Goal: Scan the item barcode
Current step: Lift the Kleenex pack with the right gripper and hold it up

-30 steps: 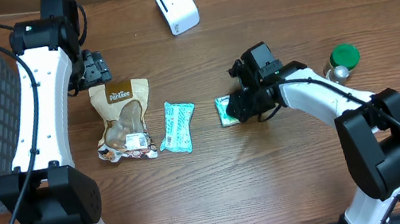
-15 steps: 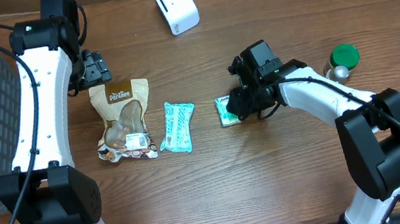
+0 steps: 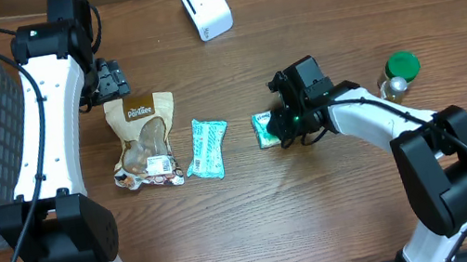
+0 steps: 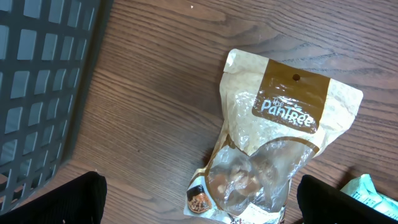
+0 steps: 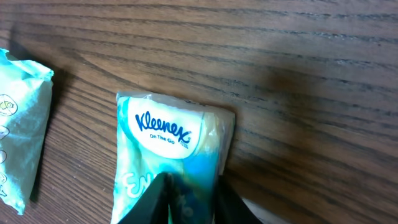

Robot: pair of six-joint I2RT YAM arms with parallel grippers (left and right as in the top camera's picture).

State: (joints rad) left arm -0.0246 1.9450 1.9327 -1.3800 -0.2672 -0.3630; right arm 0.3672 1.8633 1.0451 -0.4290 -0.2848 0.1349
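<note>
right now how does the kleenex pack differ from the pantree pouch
Size: the Kleenex pack is small; the Pantree pouch is much larger. Colour: the Kleenex pack is teal and white, the Pantree pouch tan and brown with a clear window. State: the right pincer pinches the Kleenex pack, while the Pantree pouch lies untouched near the open left pincer. Both lie flat on the wooden table.
</note>
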